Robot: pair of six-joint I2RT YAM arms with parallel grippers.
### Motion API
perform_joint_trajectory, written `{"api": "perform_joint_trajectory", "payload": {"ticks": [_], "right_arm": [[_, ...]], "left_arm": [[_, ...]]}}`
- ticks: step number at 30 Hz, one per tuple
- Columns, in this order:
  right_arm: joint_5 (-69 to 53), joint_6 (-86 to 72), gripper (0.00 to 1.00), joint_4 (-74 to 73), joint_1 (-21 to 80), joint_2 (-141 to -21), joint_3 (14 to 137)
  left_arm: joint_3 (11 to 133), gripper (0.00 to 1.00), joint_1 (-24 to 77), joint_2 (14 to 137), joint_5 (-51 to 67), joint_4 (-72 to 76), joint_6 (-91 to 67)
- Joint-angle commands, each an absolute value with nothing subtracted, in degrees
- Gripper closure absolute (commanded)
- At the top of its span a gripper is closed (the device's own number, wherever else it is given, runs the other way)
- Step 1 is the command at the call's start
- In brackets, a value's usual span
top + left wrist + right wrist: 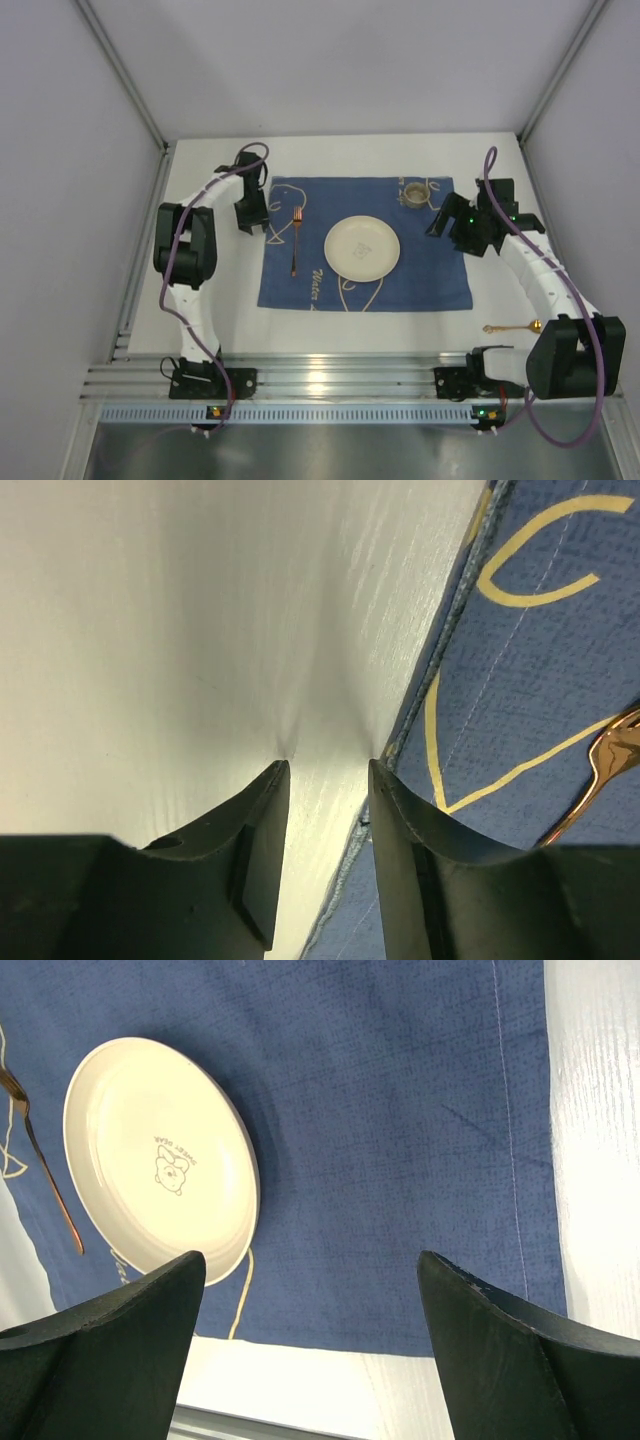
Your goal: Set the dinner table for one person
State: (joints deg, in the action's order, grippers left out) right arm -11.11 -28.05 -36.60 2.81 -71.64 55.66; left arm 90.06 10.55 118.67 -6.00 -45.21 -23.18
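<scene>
The spoon (512,327) is lying along the tabletop's (330,335) near edge by the right corner, nearer the right gripper (310,1260), whose jaws are gaping wide and empty. The left gripper's (328,765) jaws are standing slightly apart.

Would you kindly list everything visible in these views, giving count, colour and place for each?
dinner table: one, white, beneath everything.
placemat: one, blue with pale line drawings, middle of the table.
plate: one, cream, middle of the placemat.
fork: one, copper-coloured, on the placemat, left of the plate.
cup: one, pale, on the placemat near its far edge, beyond and right of the plate.
spoon: one, gold, on bare table off the placemat, toward the near right corner.
left end effector: one, black, open and empty, at the placemat's left edge.
right end effector: one, black, wide open and empty, above the placemat's right side.
</scene>
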Motion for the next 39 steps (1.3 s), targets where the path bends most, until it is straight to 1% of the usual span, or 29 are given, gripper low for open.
{"api": "perform_joint_trajectory", "payload": {"ticks": [1,2,5,14,16,17,20,21,23,24,25,27,34,39], "right_arm": [[-10.37,-27.16,0.12,-36.74,2.37,-70.31,58.01],[-10.46,-27.16,0.12,-36.74,2.37,-70.31,57.92],[-10.46,-27.25,0.12,-36.83,2.29,-71.01,58.27],[-10.98,-27.25,0.12,-36.74,2.29,-72.95,59.50],[-11.07,-27.33,0.12,-36.65,2.37,-73.21,59.59],[-10.99,-27.25,0.12,-36.65,2.29,-73.39,59.42],[-11.07,-27.33,0.12,-36.65,2.37,-73.65,59.41],[-11.25,-27.42,0.12,-36.65,2.37,-73.65,59.50],[-11.25,-27.42,0.12,-36.74,2.37,-74.00,59.76],[-11.25,-27.42,0.12,-36.74,2.37,-74.00,59.94],[-11.25,-27.42,0.12,-36.74,2.37,-74.09,60.03],[-11.16,-27.42,0.12,-36.83,2.29,-74.27,60.38],[-11.25,-27.77,0.12,-36.83,2.37,-74.88,60.82],[-11.34,-28.21,0.12,-36.74,2.37,-75.41,61.26]], "left_arm": [[89.56,0.58,10.72,119.18,-0.27,-41.14,-20.13],[89.56,0.58,10.64,119.44,2.78,-40.96,-20.04],[89.56,0.59,10.72,120.50,4.92,-40.61,-20.21],[88.24,0.59,10.55,118.74,4.22,-39.90,-20.65],[88.33,0.57,10.37,117.86,4.48,-39.55,-21.09],[88.50,0.54,10.28,117.77,4.66,-39.55,-21.01],[89.29,0.53,10.28,119.44,5.01,-40.42,-21.18],[89.99,0.56,10.28,121.27,5.01,-40.86,-21.18],[90.53,0.68,10.28,122.95,4.22,-41.92,-21.36],[90.61,0.83,10.28,124.44,3.78,-42.18,-21.53],[90.62,0.91,10.28,125.06,3.61,-42.27,-21.71],[89.91,1.00,10.28,125.94,2.99,-41.93,-21.80],[88.07,1.00,9.32,124.37,0.53,-41.66,-21.62],[85.70,1.00,5.02,120.69,-2.63,-41.92,-21.97]]}}
